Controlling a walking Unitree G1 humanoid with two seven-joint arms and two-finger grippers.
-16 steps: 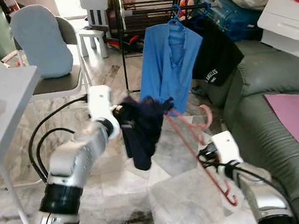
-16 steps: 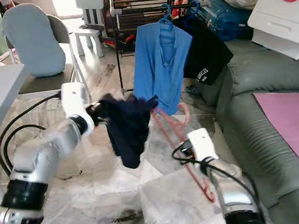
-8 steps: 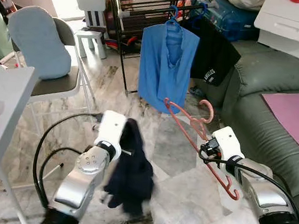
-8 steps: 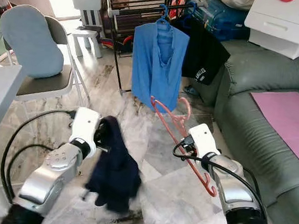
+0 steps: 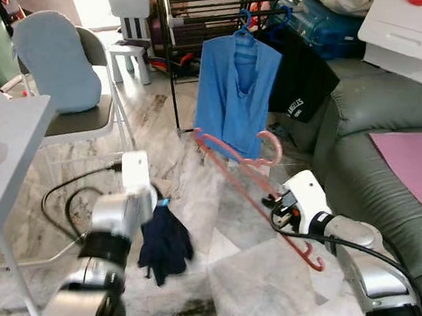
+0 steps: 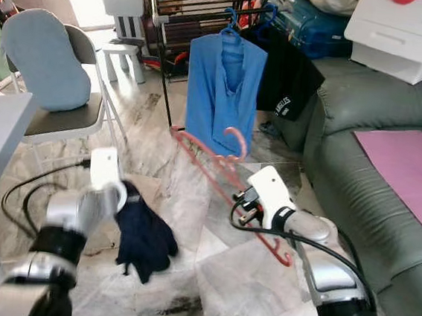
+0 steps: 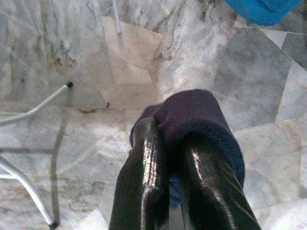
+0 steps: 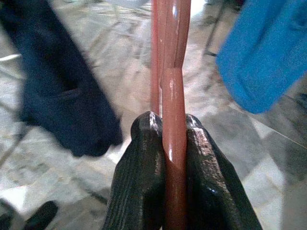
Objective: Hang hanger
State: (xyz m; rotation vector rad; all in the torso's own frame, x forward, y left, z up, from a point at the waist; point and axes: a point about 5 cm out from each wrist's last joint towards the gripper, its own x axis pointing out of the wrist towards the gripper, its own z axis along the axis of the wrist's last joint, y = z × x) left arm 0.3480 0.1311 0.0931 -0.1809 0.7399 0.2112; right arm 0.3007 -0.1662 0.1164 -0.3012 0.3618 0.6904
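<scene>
Right gripper: clamping the pink hanger; 
Left gripper: pinching the dark garment (hanging low); 
Risk: garment is dragging on floor, probably slipping.

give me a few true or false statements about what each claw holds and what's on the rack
1. The right claw is shut on the pink plastic hanger. True.
2. The dark navy garment is draped on the pink plastic hanger. False: it dangles apart from it, pinched in the left claw.
3. A blue shirt hangs on the black metal drying rack. True.
4. The pink plastic hanger is hooked on the rack. False: it is held in the air in front of the shirt.
5. The left claw is open. False: it is shut on the garment.
</scene>
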